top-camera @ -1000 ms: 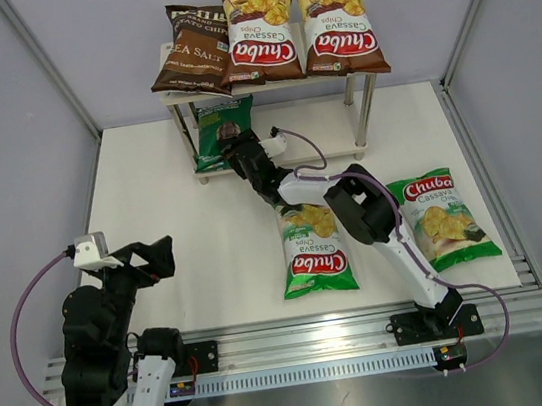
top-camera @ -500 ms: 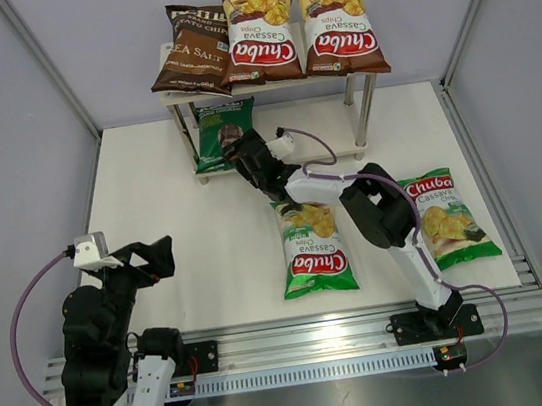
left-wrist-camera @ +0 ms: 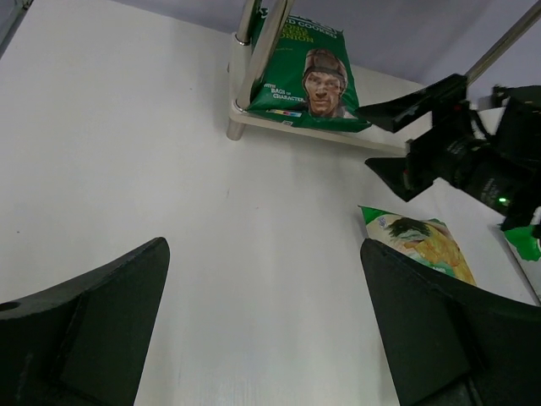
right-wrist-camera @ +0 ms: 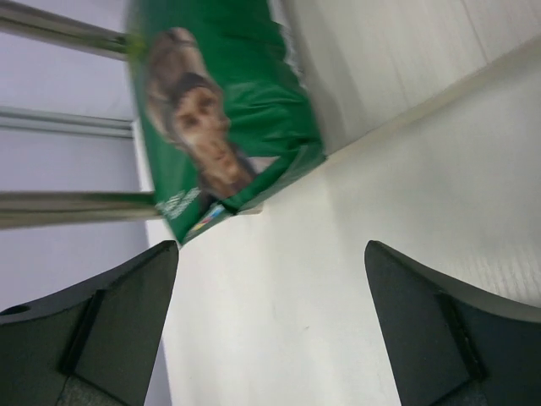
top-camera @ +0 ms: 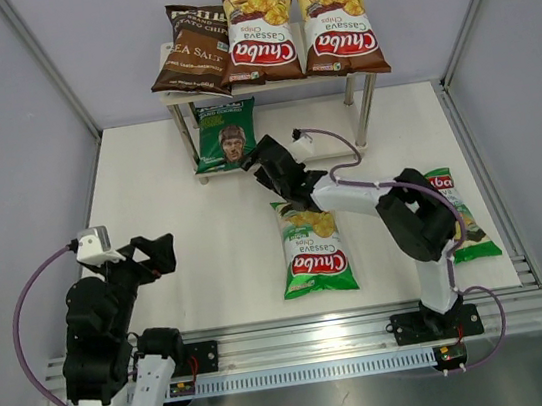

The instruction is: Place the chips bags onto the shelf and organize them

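Note:
The shelf (top-camera: 285, 120) stands at the back. Its top tier holds the dark brown Kettle bag (top-camera: 192, 60) and two brown-red Chuba bags (top-camera: 262, 48) (top-camera: 341, 40). The dark green bag with a man's face (top-camera: 225, 135) lies on the left of the lower tier and also shows in the left wrist view (left-wrist-camera: 308, 76) and the right wrist view (right-wrist-camera: 211, 127). One green Chuba bag (top-camera: 313, 248) lies flat mid-table. The other (top-camera: 463, 221) lies at right, partly hidden by the right arm. My right gripper (top-camera: 267, 163) is open and empty just in front of the dark green bag. My left gripper (top-camera: 152, 255) is open and empty at the near left.
The lower board's middle and right part (right-wrist-camera: 380, 76) carries no bag, but the right arm's cable (top-camera: 328, 144) crosses over it. Thin metal legs (left-wrist-camera: 254, 59) stand at the shelf corners. Grey walls enclose the table on three sides.
My right gripper has drawn back to the right and off the dark green bag, which now lies uncovered on the lower tier. The right elbow swung right. The left arm barely moved.

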`<state>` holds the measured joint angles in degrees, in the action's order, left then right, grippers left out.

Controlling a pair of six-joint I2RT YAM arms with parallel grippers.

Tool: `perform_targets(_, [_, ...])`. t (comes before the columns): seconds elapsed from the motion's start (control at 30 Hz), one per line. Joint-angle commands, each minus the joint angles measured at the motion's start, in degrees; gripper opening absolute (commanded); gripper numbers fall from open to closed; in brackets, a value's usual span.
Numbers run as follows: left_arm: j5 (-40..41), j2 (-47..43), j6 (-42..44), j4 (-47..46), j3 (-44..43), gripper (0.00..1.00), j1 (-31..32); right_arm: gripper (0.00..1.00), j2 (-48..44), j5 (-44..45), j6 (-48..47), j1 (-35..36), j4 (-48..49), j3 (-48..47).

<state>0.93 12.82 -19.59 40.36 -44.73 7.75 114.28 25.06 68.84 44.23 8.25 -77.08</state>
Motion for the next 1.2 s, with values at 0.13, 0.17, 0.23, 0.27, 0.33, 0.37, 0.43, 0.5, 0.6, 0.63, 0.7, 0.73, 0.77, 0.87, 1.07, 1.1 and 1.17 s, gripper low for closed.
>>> perform_targets(0.13, [2.9,6.6,-4.1,-0.5,-1.8,0.99,0.2,1.0,-19.6,-0.6,-14.4,0.0,6.3,13.0])
perform_targets(0.17, [1.7,8.3,-5.0,-0.4,-1.9,0.99,0.2,0.99,-21.3,-1.1,-15.7,-0.1,6.1,14.4])
perform_targets(0.23, [-2.3,10.2,-8.1,-2.5,-1.0,0.99,0.2,0.99,-26.5,-2.6,-20.0,-0.1,5.5,18.5])
perform_targets(0.27, [-8.3,12.0,-9.0,-3.8,0.8,0.99,0.2,0.99,-28.3,-3.1,-20.7,-0.2,5.3,20.1])
perform_targets(0.33, [-15.6,14.4,-12.6,-9.7,3.1,0.99,0.2,0.99,-33.6,-6.2,-23.0,-1.1,3.5,24.5])
perform_targets(0.37, [-22.1,15.6,-14.4,-12.4,6.6,0.99,0.3,0.99,-35.5,-7.1,-23.6,-1.5,1.8,25.5])
perform_targets(0.43, [-27.9,19.9,-20.2,-22.3,10.4,0.99,0.4,1.0,-41.4,-7.9,-25.7,-2.0,-3.1,28.2])
perform_targets(0.5, [-33.2,26.5,-23.4,-32.0,14.7,0.99,1.7,0.99,-45.7,-9.5,-28.5,-2.0,-7.6,30.7])
perform_targets(0.6, [-34.2,34.3,-24.8,-39.4,15.5,0.99,6.4,0.99,-54.6,-14.1,-33.4,-2.1,-13.2,33.7])
perform_targets(0.63, [-34.4,38.7,-26.1,-41.8,15.8,0.99,7.6,0.99,-59.0,-14.2,-33.9,-2.1,-15.3,34.1])
perform_targets(0.7, [-36.0,42.8,-28.1,-49.2,16.8,0.99,10.6,0.99,-63.5,-12.9,-34.4,-2.1,-20.8,35.5])
perform_targets(0.73, [-36.1,46.0,-30.0,-51.3,17.0,0.99,11.8,0.99,-68.1,-12.0,-34.0,-2.1,-22.5,36.2])
perform_targets(0.77, [-35.9,48.0,-30.8,-53.2,16.9,0.99,13.9,0.99,-70.4,-10.6,-32.9,-2.1,-25.7,37.4])
perform_targets(0.87, [-34.5,54.8,-32.9,-57.8,15.3,0.99,17.6,0.99,-79.4,-11.3,-31.6,-2.1,-31.8,39.5])
perform_targets(1.07, [-33.8,68.1,-36.5,-65.7,12.3,0.99,23.6,0.99,-92.5,-16.1,-29.2,-2.1,-41.9,39.9])
perform_targets(1.1, [-33.8,69.4,-36.9,-66.5,12.0,0.99,24.0,1.0,-94.6,-16.5,-29.0,-2.1,-42.6,39.7])
perform_targets(1.17, [-34.9,73.8,-37.8,-71.4,11.4,0.99,25.2,0.99,-96.0,-17.6,-28.8,-2.1,-44.3,38.9])
